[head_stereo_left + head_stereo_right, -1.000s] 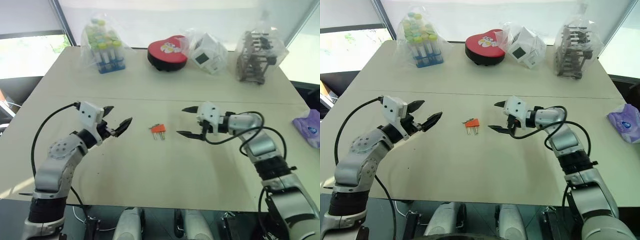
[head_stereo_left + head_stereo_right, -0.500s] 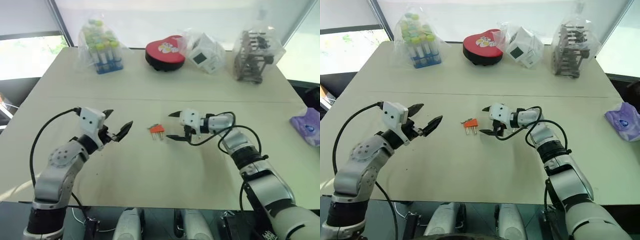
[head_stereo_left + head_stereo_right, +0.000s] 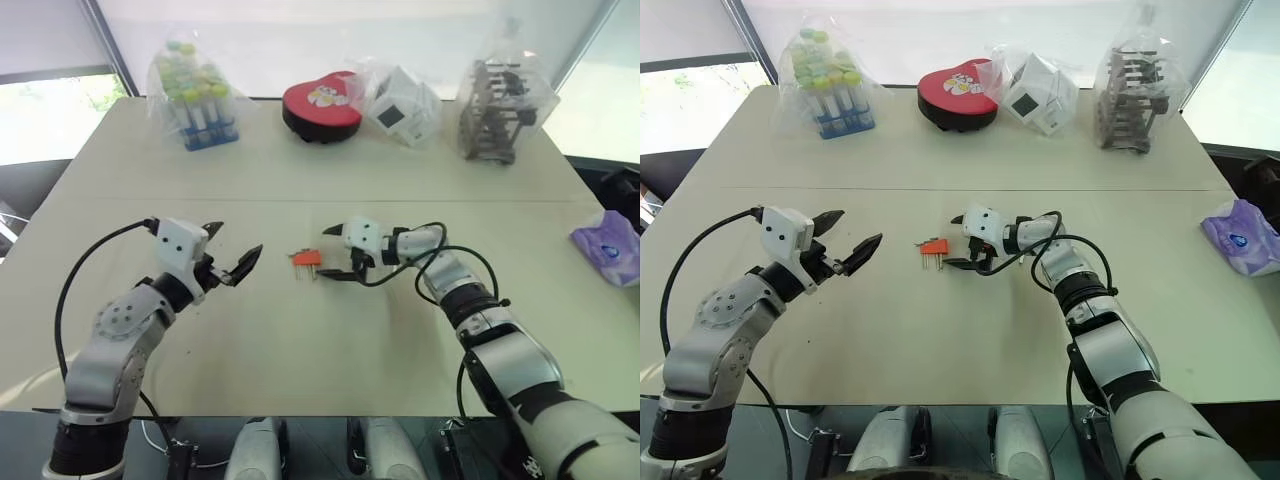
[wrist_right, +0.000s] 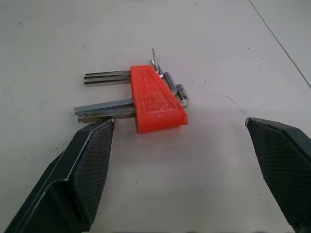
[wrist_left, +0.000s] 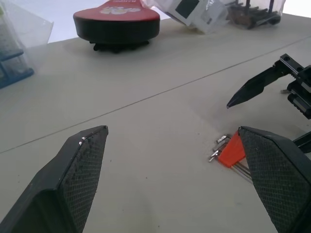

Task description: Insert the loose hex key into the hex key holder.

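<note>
The hex key holder (image 3: 305,259), a small orange block with several metal keys sticking out of it, lies flat on the beige table (image 3: 300,340) near its middle. My right gripper (image 3: 332,255) is open and low over the table, just right of the holder. In the right wrist view the holder (image 4: 155,99) lies just ahead of the spread fingers (image 4: 90,165), one tip close to the longest key's end. My left gripper (image 3: 240,238) is open and empty, apart to the left of the holder. The loose hex key is not to be made out apart from the holder's keys.
Along the table's far side stand a bag of capped tubes (image 3: 195,95), a red heart-shaped box (image 3: 320,105), a bagged white cube (image 3: 400,95) and a bagged dark rack (image 3: 495,110). A purple tissue pack (image 3: 610,245) lies at the right edge.
My right gripper has moved left and down, from well right of the holder to right beside it. The left gripper has stayed where it was. The camera has shifted a little.
</note>
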Controlling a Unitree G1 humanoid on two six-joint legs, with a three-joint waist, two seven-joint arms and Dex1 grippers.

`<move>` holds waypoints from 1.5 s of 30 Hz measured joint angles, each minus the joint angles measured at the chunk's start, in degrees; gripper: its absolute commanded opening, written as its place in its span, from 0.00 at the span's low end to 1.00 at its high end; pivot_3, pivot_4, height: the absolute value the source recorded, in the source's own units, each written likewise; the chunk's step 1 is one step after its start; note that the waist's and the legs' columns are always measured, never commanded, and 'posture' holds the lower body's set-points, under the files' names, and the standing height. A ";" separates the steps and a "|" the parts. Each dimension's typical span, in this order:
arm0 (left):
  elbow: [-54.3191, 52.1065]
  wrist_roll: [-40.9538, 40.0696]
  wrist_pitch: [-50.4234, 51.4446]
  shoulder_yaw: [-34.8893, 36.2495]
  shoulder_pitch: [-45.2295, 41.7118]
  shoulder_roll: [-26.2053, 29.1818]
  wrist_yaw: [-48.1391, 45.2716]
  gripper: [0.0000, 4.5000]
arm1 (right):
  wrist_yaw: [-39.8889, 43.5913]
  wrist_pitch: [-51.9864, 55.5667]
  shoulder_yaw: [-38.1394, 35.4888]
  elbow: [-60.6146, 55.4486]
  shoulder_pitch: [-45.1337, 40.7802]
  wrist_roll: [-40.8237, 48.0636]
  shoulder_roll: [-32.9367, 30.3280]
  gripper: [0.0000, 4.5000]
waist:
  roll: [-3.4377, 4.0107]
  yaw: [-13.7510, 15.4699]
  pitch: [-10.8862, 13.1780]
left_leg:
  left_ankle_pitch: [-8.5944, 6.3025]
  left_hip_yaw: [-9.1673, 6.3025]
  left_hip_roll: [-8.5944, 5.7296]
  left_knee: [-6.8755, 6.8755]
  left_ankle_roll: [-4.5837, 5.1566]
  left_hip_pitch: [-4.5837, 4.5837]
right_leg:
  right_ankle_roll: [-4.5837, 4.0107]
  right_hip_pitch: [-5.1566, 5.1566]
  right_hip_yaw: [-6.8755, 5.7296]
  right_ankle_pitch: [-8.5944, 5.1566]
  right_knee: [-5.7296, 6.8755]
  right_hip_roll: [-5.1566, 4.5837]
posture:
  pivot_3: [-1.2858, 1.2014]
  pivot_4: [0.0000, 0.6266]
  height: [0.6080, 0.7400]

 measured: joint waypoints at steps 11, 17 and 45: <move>-0.68 0.13 -0.01 -0.02 0.01 -0.01 0.94 0.99 | 0.39 4.55 -1.03 2.58 -1.71 -0.19 3.10 1.00 | 0.01 -0.13 -0.01 | 0.00 0.01 0.02 -0.05 0.00 0.09 | 0.00 0.03 0.01 0.00 0.01 0.00 | 0.52 0.24 1.00; -0.68 0.18 -0.02 -0.05 0.01 -0.01 1.13 1.00 | 0.71 3.93 -1.05 4.68 -2.43 -0.38 4.16 0.71 | 0.02 -0.23 -0.01 | 0.00 0.02 0.03 -0.06 0.00 0.14 | -0.01 0.07 0.01 0.00 0.01 0.00 | 0.52 0.24 1.00; 6.49 -17.77 11.38 1.86 -17.18 -1.84 -7.87 1.00 | -43.65 -35.45 -3.49 -32.23 11.38 -29.08 -16.34 0.22 | 0.03 -0.01 0.08 | 0.37 0.00 0.00 -0.10 -0.66 0.01 | 0.02 -0.04 0.02 0.00 -0.02 0.04 | 0.52 0.24 1.00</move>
